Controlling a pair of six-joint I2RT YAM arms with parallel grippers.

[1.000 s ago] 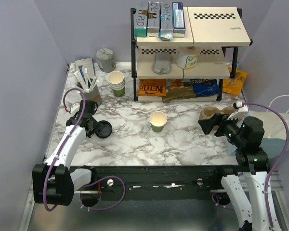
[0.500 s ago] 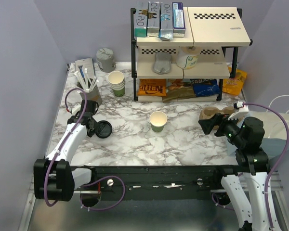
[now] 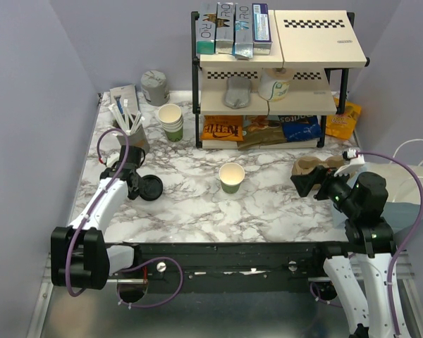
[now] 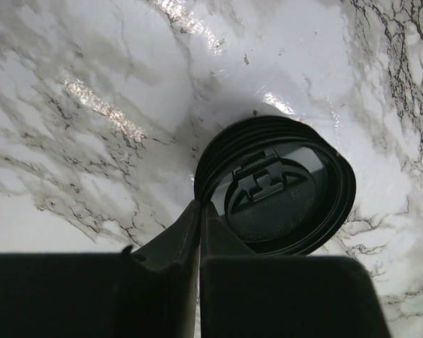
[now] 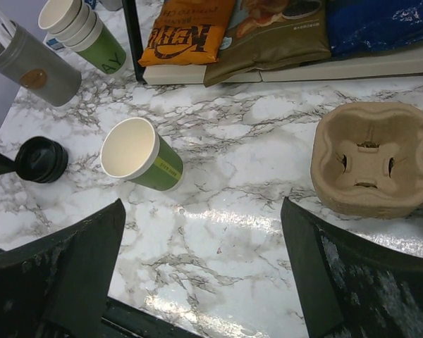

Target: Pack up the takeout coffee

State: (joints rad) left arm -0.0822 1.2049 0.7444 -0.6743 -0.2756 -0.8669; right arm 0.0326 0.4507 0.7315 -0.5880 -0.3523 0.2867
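Observation:
The takeout coffee cup [image 3: 231, 176], green paper with a cream inside, stands upright and lidless at the table's middle; the right wrist view shows it too [image 5: 137, 155]. Its round black lid [image 3: 151, 187] lies on the marble to the left. My left gripper [image 3: 138, 186] is at the lid's left edge. In the left wrist view the lid [image 4: 282, 190] lies just ahead, and the left gripper [image 4: 199, 205] has its jaws pressed together on the lid's rim. My right gripper [image 3: 301, 184] hovers wide open over bare marble on the right [image 5: 203, 211], holding nothing.
A cardboard cup carrier [image 3: 316, 166] lies at the right, next to the right gripper. A stack of lidless cups [image 3: 171, 121] and a grey holder with straws [image 3: 130, 134] stand at the back left. A black shelf rack [image 3: 268, 77] with snack bags fills the back.
The left jaws have closed onto the lid's rim, and the left arm shifted slightly. The cup and the right arm have not moved.

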